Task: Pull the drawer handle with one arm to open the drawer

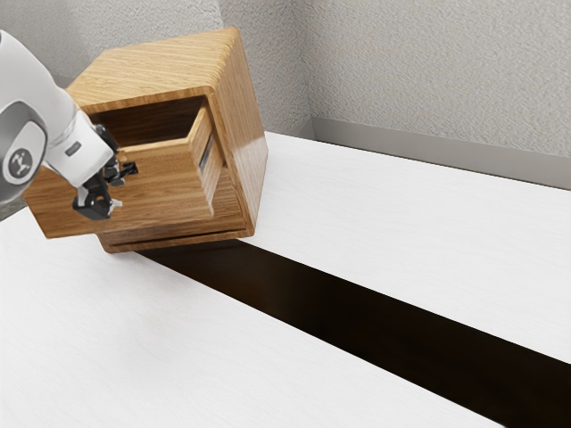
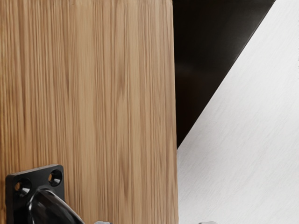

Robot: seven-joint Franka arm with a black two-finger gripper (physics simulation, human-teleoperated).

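A wooden cabinet [image 1: 236, 116] stands tilted at the back left of the white table. Its drawer [image 1: 161, 183] is pulled partway out, leaving a dark gap above it inside the cabinet. My gripper [image 1: 107, 185] sits against the drawer front, over the spot where the black handle is mounted, and hides the handle in the exterior view. In the wrist view the drawer front [image 2: 88, 93] is very close. The handle's black mounting plate [image 2: 35, 183] and the start of its rounded bar [image 2: 51, 209] are right by my hand.
A wide dark strip [image 1: 357, 312] runs diagonally across the white table [image 1: 401, 214] from under the cabinet toward the exterior view's lower right. Grey walls close off the back.
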